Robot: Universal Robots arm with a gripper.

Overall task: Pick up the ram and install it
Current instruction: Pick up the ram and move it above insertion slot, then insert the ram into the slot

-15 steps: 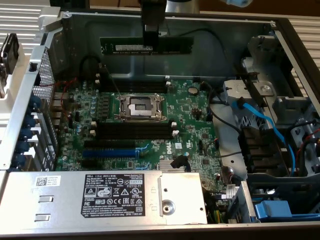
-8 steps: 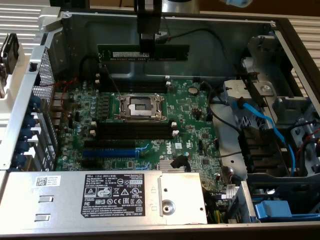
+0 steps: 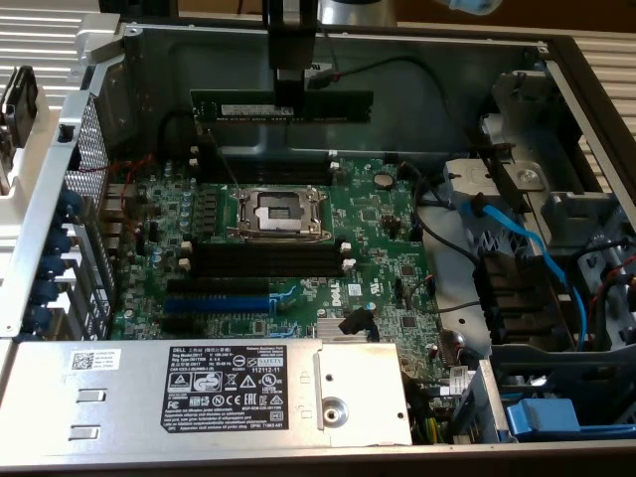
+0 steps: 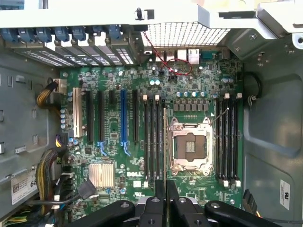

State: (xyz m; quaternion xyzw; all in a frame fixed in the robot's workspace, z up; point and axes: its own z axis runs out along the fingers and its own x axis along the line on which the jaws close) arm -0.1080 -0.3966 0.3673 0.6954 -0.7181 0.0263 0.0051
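Note:
The ram [image 3: 338, 105], a long dark-green stick, hangs level in the air above the motherboard [image 3: 378, 248], near the case's far wall. My gripper [image 3: 288, 97] comes down from above and is shut on the stick near its middle. In the wrist view the ram [image 4: 164, 146] shows edge-on as a thin line running out from between the gripper's [image 4: 165, 191] black fingers. It lies parallel to the black memory slots [image 4: 154, 137], beside the CPU socket [image 4: 191, 145]. Black memory slots [image 3: 263, 260] lie on both sides of the socket [image 3: 278, 211] and look unfilled.
An open computer case surrounds the board. A metal power supply cover [image 3: 199, 388] lies along the near edge, blue cables [image 3: 517, 238] and a drive cage at the exterior view's right. A blue expansion slot [image 4: 123, 118] and a small heatsink [image 4: 102, 174] sit beside the memory slots.

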